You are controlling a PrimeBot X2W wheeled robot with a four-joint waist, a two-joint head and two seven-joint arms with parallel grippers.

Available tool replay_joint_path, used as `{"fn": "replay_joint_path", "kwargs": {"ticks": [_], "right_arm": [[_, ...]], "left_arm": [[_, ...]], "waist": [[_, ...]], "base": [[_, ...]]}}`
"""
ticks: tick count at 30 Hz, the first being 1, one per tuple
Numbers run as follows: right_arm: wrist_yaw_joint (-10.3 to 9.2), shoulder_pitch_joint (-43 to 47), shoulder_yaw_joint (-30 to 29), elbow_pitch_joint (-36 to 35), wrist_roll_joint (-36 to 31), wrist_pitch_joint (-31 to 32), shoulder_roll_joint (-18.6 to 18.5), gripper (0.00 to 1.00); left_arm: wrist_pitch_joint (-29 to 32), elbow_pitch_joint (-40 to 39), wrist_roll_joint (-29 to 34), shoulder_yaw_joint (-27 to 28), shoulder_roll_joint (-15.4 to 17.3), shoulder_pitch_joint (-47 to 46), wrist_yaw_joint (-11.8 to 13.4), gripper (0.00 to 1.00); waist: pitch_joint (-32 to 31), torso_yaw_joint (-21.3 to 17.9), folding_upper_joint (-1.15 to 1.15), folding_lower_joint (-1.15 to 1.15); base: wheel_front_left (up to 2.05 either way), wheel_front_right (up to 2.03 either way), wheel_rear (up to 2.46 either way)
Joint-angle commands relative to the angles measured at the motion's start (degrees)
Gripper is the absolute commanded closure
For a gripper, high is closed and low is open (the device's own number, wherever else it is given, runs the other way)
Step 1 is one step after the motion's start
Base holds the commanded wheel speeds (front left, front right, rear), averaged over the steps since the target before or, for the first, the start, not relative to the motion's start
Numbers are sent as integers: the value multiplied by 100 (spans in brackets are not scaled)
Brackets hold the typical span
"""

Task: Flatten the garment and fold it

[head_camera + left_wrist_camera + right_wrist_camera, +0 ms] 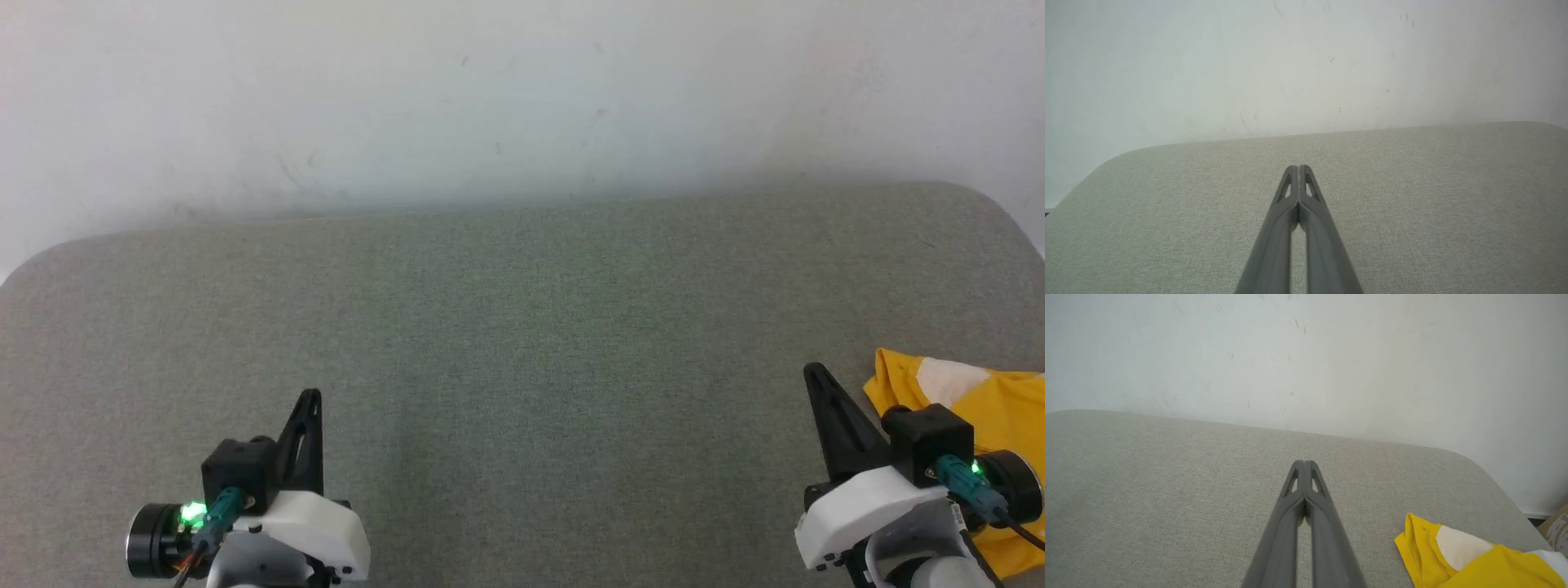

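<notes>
The yellow garment [996,425] lies bunched at the right edge of the grey-green cushioned surface, with a white patch showing on it; the right wrist view has it at the lower right, garment [1470,563]. My right gripper [813,371] is shut with nothing in it, just left of the cloth and apart from it, fingertips together in its own view, right gripper [1304,462]. Far across the surface at the lower left, my left gripper [312,396] is shut and empty, its tips meeting in the left wrist view, left gripper [1298,166].
The cushioned surface [522,327] runs wide between the two grippers and ends at a pale wall [522,98] behind. Its corners are rounded. A bit of a cardboard-like object [1557,531] shows past the right edge.
</notes>
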Motion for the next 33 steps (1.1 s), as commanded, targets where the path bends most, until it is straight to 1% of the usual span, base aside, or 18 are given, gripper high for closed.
{"fn": "replay_joint_path", "kwargs": {"ticks": [1,8,33], "right_arm": [[-5,-110,-15,12,-55,5,25,100],[-5,-138,-20,16,-101,17,30,100],[-5,-138,-20,16,-102,17,30,100]], "left_arm": [[45,-45,99,-16,-41,-127,33,100],[127,-90,186,-25,-87,-164,46,100],[128,-91,187,-25,-87,-165,47,100]], "waist": [[1,-1,0,0],[5,-7,0,0],[5,-7,0,0]], "base": [[0,0,0],[0,0,0],[0,0,0]]}}
